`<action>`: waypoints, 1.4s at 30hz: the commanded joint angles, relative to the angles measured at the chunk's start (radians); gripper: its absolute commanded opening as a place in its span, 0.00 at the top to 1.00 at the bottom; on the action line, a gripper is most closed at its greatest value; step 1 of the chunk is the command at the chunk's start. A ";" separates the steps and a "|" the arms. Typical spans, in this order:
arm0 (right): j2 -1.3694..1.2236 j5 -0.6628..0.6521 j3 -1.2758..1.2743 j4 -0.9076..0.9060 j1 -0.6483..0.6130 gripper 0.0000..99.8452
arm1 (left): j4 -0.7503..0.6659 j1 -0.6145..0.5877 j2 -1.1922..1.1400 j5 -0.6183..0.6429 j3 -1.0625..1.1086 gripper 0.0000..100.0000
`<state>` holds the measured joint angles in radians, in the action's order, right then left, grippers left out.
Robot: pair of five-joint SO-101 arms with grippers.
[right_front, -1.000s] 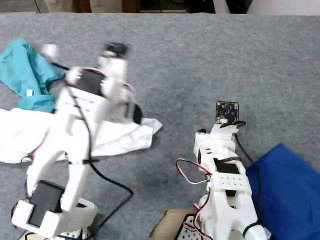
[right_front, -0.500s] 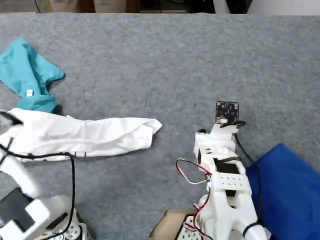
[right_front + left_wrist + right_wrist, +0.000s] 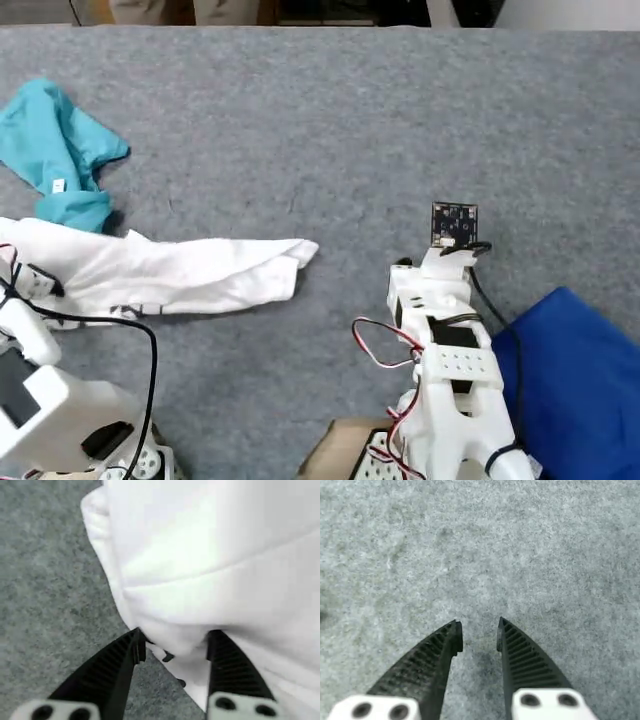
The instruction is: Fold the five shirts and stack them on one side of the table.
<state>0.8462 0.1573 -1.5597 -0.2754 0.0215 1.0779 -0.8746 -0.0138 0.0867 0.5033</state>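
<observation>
The white shirt (image 3: 180,270) lies left on the desk (image 3: 380,110), long axis left to right; the left arm's jaws are closing on its left end; the right arm's jaws, slightly parted and empty, hang well right of its free end.

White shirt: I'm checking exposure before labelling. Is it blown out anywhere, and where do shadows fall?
Left wrist view: the white shirt is glaringly bright, folds faint. High view: its folds read clearly, thin shadow along its near edge. Right wrist view: soft shadow beneath the fingers.
</observation>
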 commanded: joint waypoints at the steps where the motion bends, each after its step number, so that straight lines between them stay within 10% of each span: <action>1: 0.004 0.008 -0.002 0.023 -0.015 0.88 | 0.025 0.021 0.001 0.012 -0.080 0.98; 12: 0.005 -0.011 0.064 -0.015 0.002 0.87 | 0.434 0.273 0.002 0.012 -0.443 0.98; 23: 0.005 -0.589 0.705 -0.756 0.177 0.87 | 0.680 0.795 0.002 0.014 -0.887 0.98; 31: 0.004 -0.769 0.940 -0.990 0.166 0.87 | 0.678 1.189 -0.008 0.017 -0.968 0.98; 37: -0.002 -0.773 0.940 -1.040 0.053 0.85 | 0.680 1.030 0.002 0.264 -0.957 0.69; 42: -0.007 -0.750 0.934 -1.051 -0.185 0.73 | 0.680 0.710 -0.001 0.278 -0.944 0.68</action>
<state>0.8462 -0.6084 -0.6774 -1.3265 -0.0353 1.7484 0.0215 -0.0276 0.3644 -0.4312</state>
